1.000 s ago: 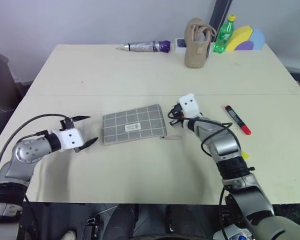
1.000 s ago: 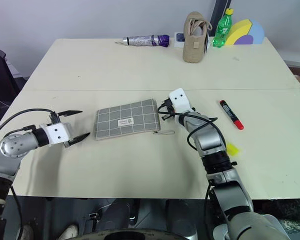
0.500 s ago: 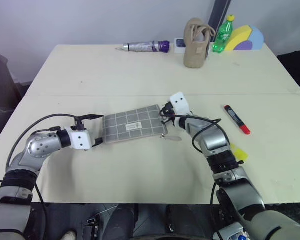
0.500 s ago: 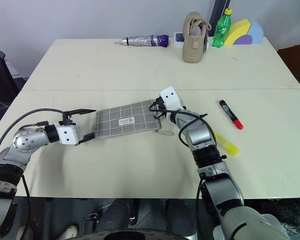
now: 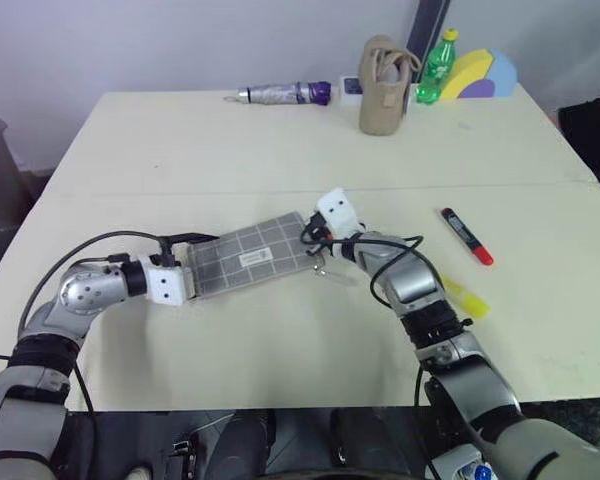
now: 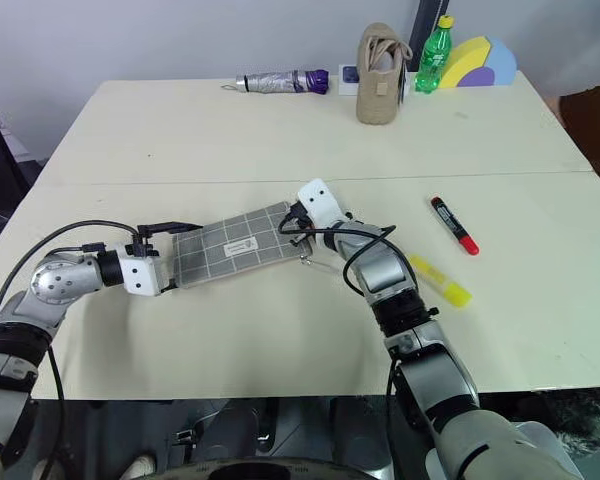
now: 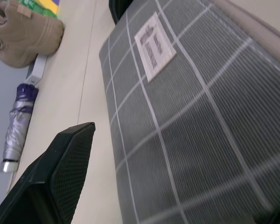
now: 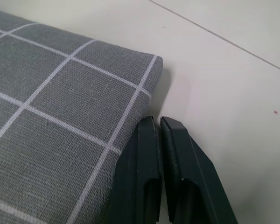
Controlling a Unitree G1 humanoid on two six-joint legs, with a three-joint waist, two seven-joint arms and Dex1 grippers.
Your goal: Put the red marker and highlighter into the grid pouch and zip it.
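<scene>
Grid pouch [image 6: 235, 246] lies flat mid-tabletop [image 6: 280, 130], bracketed for opening: left gripper [image 6: 168, 258] fingers spread around its near end, right gripper [image 6: 302, 232] fingers clenched at the zipper corner. Red marker [image 6: 453, 225] and highlighter [image 6: 440, 281] wait, well right.

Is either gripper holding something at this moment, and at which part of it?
Neither visibly: the left gripper is open around the grid pouch's end; the right gripper is shut at its edge.

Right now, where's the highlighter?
In the right eye view, the highlighter lies flat on the table's right side, beside the right forearm, nearer than the red marker.
</scene>
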